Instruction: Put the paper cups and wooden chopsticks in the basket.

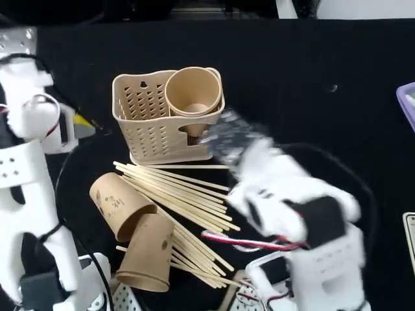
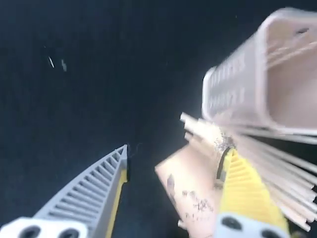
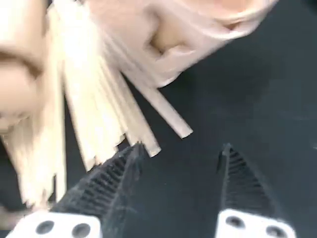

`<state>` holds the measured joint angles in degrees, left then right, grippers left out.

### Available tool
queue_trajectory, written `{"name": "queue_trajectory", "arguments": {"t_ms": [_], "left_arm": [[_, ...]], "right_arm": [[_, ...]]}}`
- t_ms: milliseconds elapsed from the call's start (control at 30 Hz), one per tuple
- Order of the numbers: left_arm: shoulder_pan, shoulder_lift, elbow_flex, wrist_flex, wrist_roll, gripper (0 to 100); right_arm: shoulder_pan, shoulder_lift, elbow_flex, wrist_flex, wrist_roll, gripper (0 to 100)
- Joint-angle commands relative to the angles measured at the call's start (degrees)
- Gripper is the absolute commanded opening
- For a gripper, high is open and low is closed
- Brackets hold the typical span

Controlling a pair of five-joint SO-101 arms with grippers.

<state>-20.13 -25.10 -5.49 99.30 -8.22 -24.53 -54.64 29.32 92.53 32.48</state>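
From above, the basket (image 1: 152, 126) stands on the black bench (image 1: 292, 78) with one paper cup (image 1: 193, 91) inside. A second cup (image 1: 120, 204) and a third cup (image 1: 149, 253) lie on their sides by the fanned chopsticks (image 1: 185, 194). The right arm's end is a blur beside the basket.

In the left wrist view, the left hand (image 2: 176, 153) is spread wide and empty over a cup.

In the right wrist view, the right hand (image 3: 182, 148) gapes empty near smeared chopstick ends, and the basket is cut off.

Three paper cups (image 1: 149, 254), one basket (image 1: 152, 133), and wooden chopsticks (image 1: 188, 194) too many to count.
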Motion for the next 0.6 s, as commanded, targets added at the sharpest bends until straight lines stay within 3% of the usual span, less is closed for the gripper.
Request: {"name": "queue_trajectory", "arguments": {"t_ms": [0, 233, 400, 567], "left_arm": [[-4.53, -2.73, 12.97, -5.01, -0.7, 31], [-15.34, -5.1, 26.33, -12.48, -0.7, 31], [-20.97, -5.98, 32.84, -13.89, -0.7, 31], [-22.81, -5.54, 40.4, -22.86, 0.18, 31]], "right_arm": [[-10.2, -2.15, 9.8, -7.12, 0.79, 25.0], [-21.19, -1.98, 24.13, -25.93, 0.0, 25.0], [-25.58, -1.89, 25.36, -33.93, -3.25, 25.0], [-29.63, 2.42, 25.27, -39.56, -3.25, 25.0]]}}
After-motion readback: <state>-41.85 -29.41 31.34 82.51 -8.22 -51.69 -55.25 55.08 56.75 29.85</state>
